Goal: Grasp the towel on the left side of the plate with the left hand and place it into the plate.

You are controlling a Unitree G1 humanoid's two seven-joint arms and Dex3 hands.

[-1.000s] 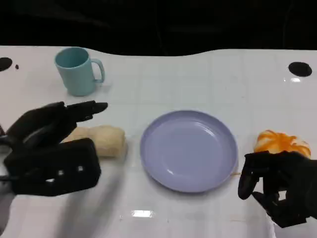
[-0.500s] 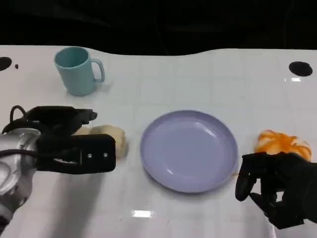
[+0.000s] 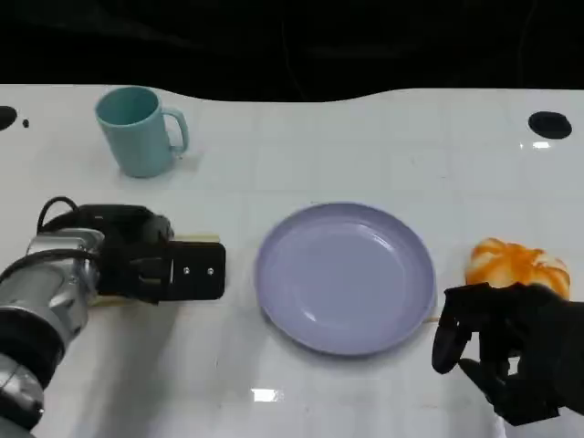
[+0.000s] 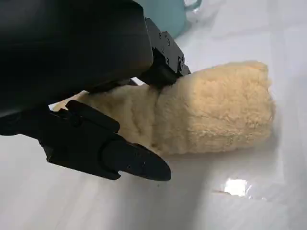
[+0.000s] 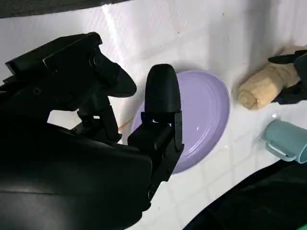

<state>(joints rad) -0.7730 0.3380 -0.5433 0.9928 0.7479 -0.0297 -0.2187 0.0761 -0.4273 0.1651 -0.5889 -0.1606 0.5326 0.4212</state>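
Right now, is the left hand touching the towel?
Touching. In the left wrist view, a finger of the left hand presses into the towel's top, and another lies against its near side.

The white tabletop (image 3: 365, 146) carried a teal mug (image 3: 137, 130) at its far left, a lavender plate (image 3: 345, 276) near the middle, and a rolled cream towel (image 4: 201, 112) lying just left of the plate. An orange object (image 3: 516, 265) lay to the plate's right. Black round spots (image 3: 550, 125) marked the tabletop's far corners.
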